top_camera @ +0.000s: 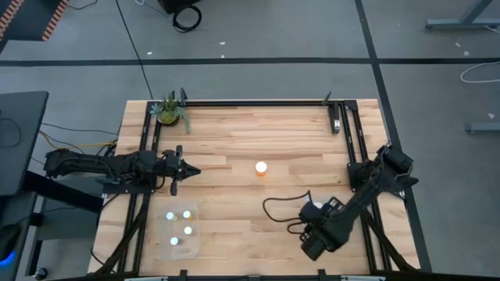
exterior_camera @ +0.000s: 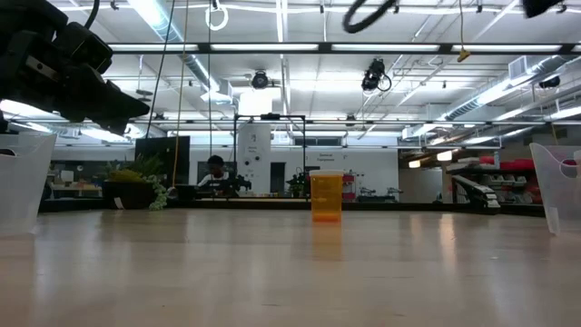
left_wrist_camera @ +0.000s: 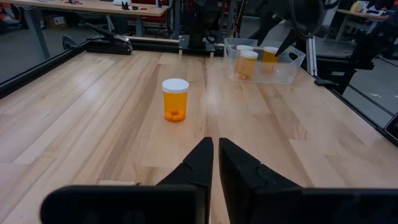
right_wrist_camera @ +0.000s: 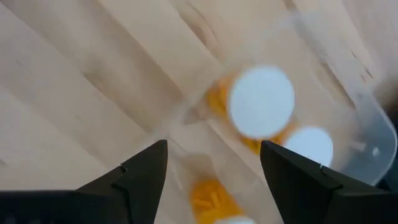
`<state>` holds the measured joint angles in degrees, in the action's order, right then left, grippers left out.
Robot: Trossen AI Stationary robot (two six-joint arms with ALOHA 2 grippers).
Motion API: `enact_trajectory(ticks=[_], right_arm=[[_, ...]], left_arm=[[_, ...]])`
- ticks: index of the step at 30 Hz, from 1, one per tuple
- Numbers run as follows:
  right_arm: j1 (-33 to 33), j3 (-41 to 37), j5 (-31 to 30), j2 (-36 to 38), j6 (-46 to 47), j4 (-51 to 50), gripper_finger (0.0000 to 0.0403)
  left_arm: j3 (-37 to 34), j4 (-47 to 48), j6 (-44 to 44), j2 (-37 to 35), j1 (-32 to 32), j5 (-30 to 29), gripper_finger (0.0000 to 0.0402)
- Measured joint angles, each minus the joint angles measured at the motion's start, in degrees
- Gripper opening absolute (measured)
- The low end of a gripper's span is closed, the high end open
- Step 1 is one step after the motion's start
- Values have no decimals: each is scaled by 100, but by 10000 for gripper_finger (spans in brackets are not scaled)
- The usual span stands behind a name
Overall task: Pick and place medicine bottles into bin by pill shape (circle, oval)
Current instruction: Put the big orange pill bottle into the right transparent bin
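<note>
Above the clear bin (right_wrist_camera: 367, 124), right pincer (right_wrist_camera: 211, 168) released; left pincer (left_wrist_camera: 214, 152) clenched, facing orange bottle (left_wrist_camera: 175, 99)

One medicine bottle (top_camera: 261, 168) stands upright alone near the middle of the table (top_camera: 234, 140). The left bin (top_camera: 179, 231) sits at the near left of the table with four small bottles (top_camera: 180, 227) inside. The right bin (left_wrist_camera: 264, 62) sits at the near right, under the right arm, holding three larger bottles (right_wrist_camera: 261, 102). The right gripper (right_wrist_camera: 211, 165) hangs directly above that bin. The left gripper (top_camera: 187, 171) lies at the left side, level with the lone bottle and well apart from it. A potted plant (top_camera: 169, 112) stands at the far left corner
</note>
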<state>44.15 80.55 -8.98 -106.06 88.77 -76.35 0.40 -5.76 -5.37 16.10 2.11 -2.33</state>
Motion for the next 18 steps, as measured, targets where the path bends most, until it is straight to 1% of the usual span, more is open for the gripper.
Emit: enact_trajectory(ticks=[3, 9, 14, 18], right_arm=[[-266, 78, -160, 2, -326, 245, 264], [-722, 85, -538, 2, -1343, 1216, 264], [-1060, 70, -920, 2, -1985, 1780, 264], [-1303, 53, -1215, 2, -2535, 2009, 264]], left_arm=[[1, 0, 0, 0, 0, -2, 32], [-1, 0, 0, 2, 0, 0, 25], [-1, 0, 0, 0, 0, 0, 32], [1, 1, 0, 0, 0, -2, 36]])
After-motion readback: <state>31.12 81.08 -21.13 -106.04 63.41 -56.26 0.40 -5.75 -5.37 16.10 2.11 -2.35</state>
